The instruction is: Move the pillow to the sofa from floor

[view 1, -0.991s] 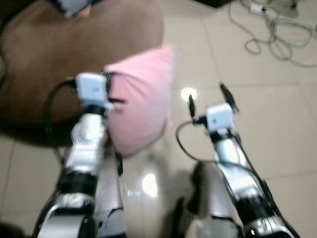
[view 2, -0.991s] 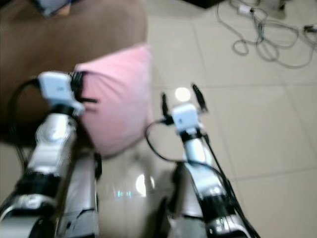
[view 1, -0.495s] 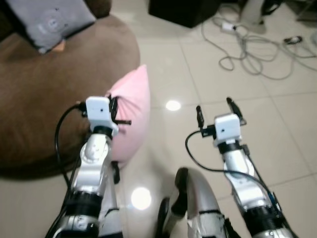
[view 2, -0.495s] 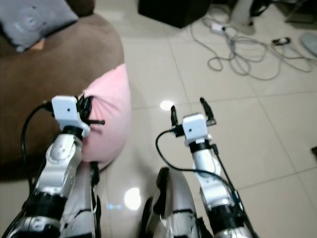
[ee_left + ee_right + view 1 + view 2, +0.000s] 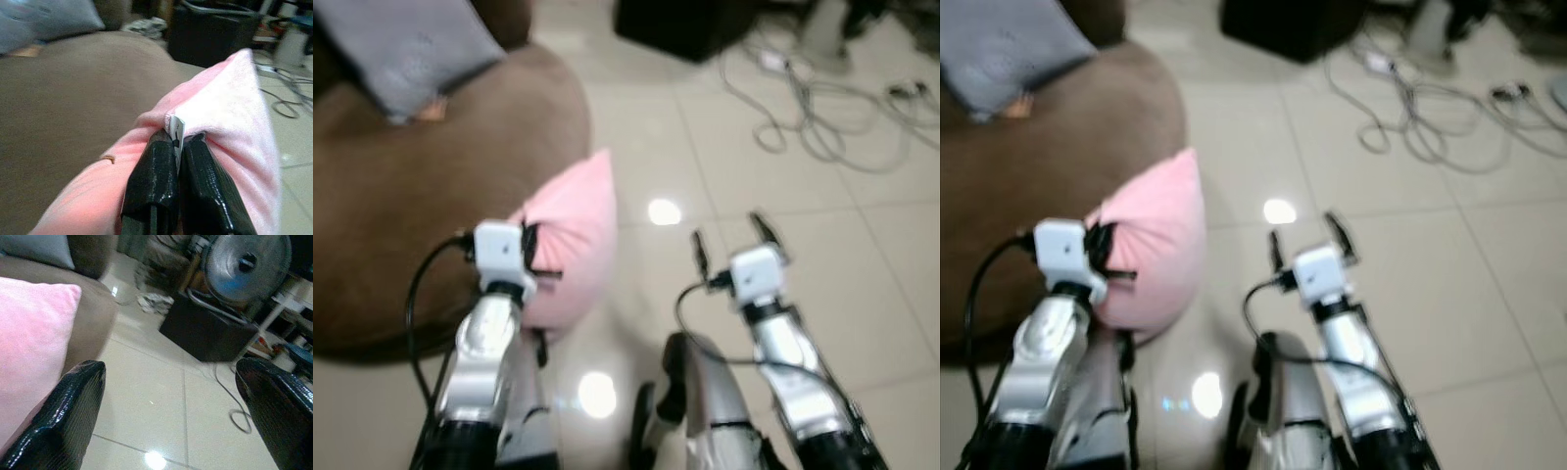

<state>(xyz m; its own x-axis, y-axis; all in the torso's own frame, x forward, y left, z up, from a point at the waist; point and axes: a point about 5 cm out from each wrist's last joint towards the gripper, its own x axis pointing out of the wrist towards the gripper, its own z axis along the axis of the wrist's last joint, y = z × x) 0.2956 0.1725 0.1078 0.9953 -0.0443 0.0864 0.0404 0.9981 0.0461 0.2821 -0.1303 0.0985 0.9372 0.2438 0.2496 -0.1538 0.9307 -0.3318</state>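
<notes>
From your head cameras, the pink pillow [image 5: 573, 245] hangs beside the brown sofa [image 5: 421, 196], lifted for placing; a grey cushion [image 5: 406, 49] occupies the seat, cables [image 5: 822, 117] litter the tiles. Your left wrist view shows the left gripper [image 5: 177, 147] clenched on the pillow's edge. Your right wrist view shows the right gripper [image 5: 171, 396] spread, idle.

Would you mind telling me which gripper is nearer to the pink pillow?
Left. The left gripper is shut on the pink pillow, pinching its edge. The right gripper is open over the floor, apart from it.
</notes>
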